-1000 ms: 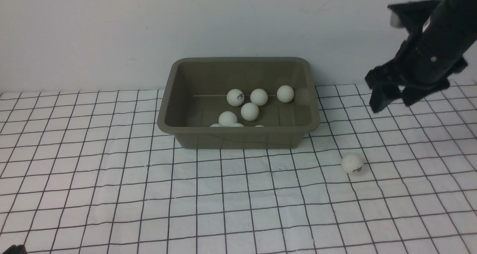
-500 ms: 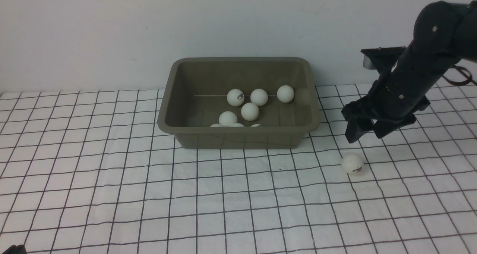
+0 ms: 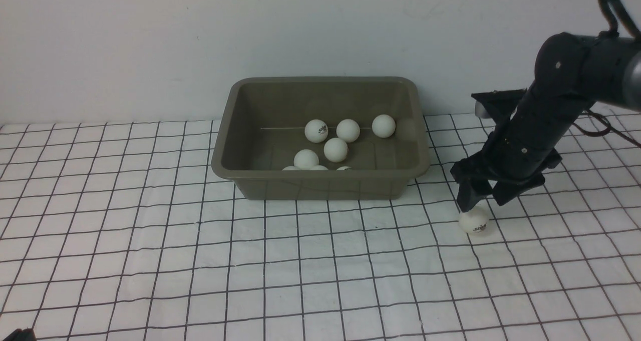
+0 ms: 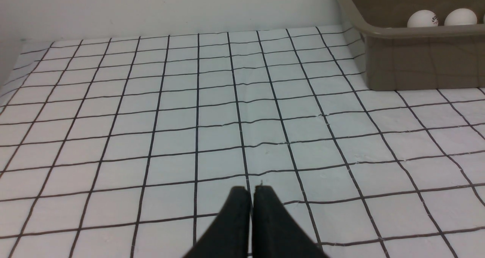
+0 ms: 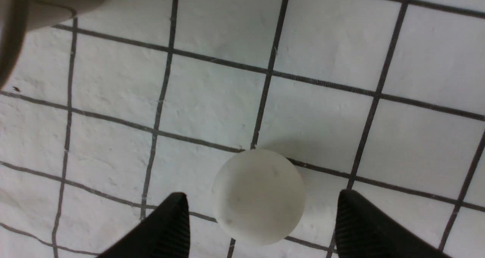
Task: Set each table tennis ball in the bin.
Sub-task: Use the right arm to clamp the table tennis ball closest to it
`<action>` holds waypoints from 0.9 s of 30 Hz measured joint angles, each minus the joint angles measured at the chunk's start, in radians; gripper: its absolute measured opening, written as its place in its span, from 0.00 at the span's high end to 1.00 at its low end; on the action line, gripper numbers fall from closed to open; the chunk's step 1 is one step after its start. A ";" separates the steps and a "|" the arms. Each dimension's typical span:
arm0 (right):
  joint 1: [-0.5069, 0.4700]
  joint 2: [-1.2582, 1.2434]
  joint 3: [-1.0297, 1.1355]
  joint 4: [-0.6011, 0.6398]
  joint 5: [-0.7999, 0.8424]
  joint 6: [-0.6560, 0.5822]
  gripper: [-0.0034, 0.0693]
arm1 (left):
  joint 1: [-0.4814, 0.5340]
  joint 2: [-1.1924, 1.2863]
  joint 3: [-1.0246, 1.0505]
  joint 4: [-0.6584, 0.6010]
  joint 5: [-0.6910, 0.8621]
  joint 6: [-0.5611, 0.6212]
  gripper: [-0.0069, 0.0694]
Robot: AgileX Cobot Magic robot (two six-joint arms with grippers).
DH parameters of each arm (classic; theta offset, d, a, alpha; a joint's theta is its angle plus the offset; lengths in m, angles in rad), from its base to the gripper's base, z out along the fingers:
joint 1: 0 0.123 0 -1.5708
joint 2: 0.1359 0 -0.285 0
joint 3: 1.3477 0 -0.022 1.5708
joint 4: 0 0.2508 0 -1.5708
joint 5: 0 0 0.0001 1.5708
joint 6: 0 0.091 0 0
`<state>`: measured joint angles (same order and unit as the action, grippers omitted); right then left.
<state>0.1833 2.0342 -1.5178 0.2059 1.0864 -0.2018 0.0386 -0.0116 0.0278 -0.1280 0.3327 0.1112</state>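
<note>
In the front view, can make out a rectangular olive-brown plastic bin with rounded corners and a flared rim [image 3: 320,174] at the upper centre of the frame, upright on a white surface with a dark, slightly wavy grid [image 3: 150,261], in front of a plain pale grey wall [image 3: 125,45]. Inside, can count 8 small matte white balls [image 3: 336,149], 3 of them mostly hidden behind the near rim. Right of centre in the frame, well apart from the bin, find 1 small cream plastic ball with a dark printed logo [image 3: 474,222] resting on the surface. Just above it in the frame, see the black right end effector [image 3: 484,204], angled down from the upper right on a black and grey arm [image 3: 576,70]. By the right wrist view, has its fingertips spread wide apart, with the cream ball showing between them and a visible gap on either side, so not clamped on it. By the left wrist view, has the dark left end effector [image 4: 252,189] closed, fingertips together, holding nothing, above the surface.
</note>
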 joint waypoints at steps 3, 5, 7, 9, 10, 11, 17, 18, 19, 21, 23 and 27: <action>0.008 0.019 0.000 0.000 0.000 -0.001 0.31 | 0.000 0.000 0.000 0.000 0.000 0.000 0.91; 0.019 0.033 0.000 0.001 -0.002 -0.003 0.31 | 0.000 0.000 0.000 0.000 0.000 0.000 0.91; 0.035 0.047 0.000 0.000 -0.012 -0.003 0.31 | 0.000 0.000 0.000 0.000 0.000 0.000 0.91; 0.050 0.056 0.000 -0.001 -0.022 -0.003 0.31 | 0.000 0.000 0.000 0.000 0.000 0.000 0.91; 0.054 0.059 0.000 -0.002 -0.024 -0.003 0.32 | 0.000 0.000 0.000 0.000 0.000 0.000 0.91; 0.059 0.063 0.000 -0.005 -0.026 -0.003 0.32 | 0.000 0.000 0.000 0.000 0.000 0.000 0.91; 0.060 0.079 0.000 -0.032 -0.025 0.008 0.38 | 0.000 0.000 0.000 0.000 0.000 0.000 0.91; 0.060 0.079 0.000 -0.037 -0.025 0.011 0.40 | 0.000 0.000 0.000 0.000 0.000 0.000 0.91; 0.060 0.079 0.000 -0.043 -0.025 0.015 0.41 | 0.000 0.000 0.000 0.000 0.000 0.000 0.91; 0.060 0.079 0.000 -0.058 -0.025 0.025 0.45 | 0.000 0.000 0.000 0.000 0.000 0.000 0.91; 0.060 0.076 0.000 -0.104 -0.020 0.037 0.46 | 0.000 0.000 0.000 0.000 0.000 0.000 0.91; 0.060 0.059 -0.032 -0.178 0.032 0.049 0.46 | 0.000 0.000 0.000 0.000 0.000 0.000 0.91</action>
<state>0.2434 2.0931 -1.5499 0.0284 1.1188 -0.1525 0.0386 -0.0116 0.0278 -0.1280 0.3327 0.1112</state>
